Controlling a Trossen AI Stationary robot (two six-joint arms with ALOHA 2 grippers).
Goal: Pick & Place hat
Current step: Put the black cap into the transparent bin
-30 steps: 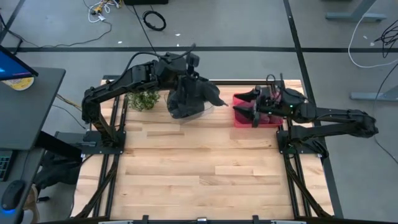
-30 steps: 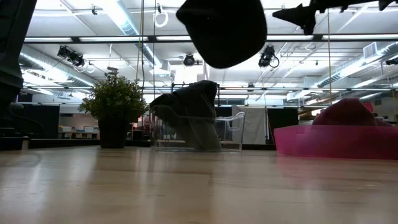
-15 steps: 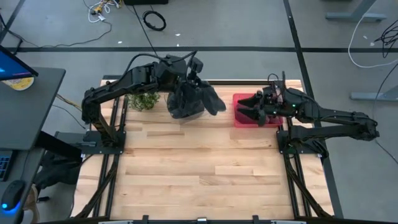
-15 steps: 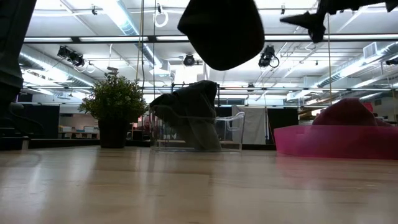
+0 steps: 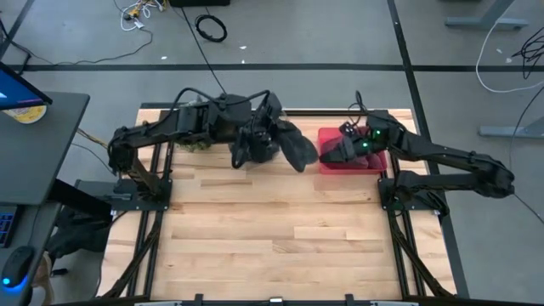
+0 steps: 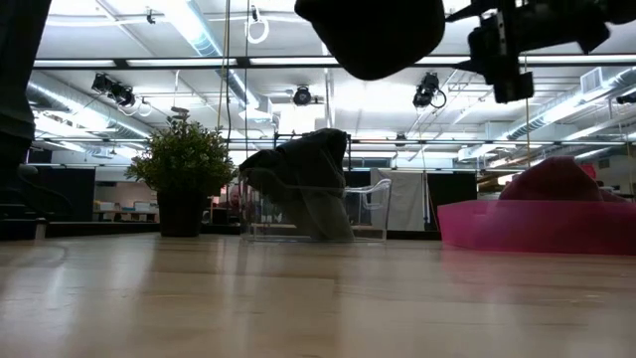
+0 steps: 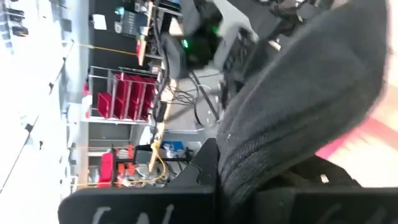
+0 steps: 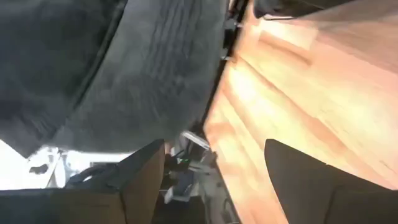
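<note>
Dark knit hat hangs above the desk, pinched in left claw, beside the pink bin. Right claw, fingers spread wide, nearly touching it. Handover likely: right should clamp fabric fully before left lets go.

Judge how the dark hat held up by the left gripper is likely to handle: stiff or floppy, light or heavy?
Probably floppy: the hat droops from the left gripper in a sagging lobe. Likely light, since it hangs from a grip at one side only. It looks ribbed like knitwear in the left wrist view, so it is unlikely to slip.
</note>
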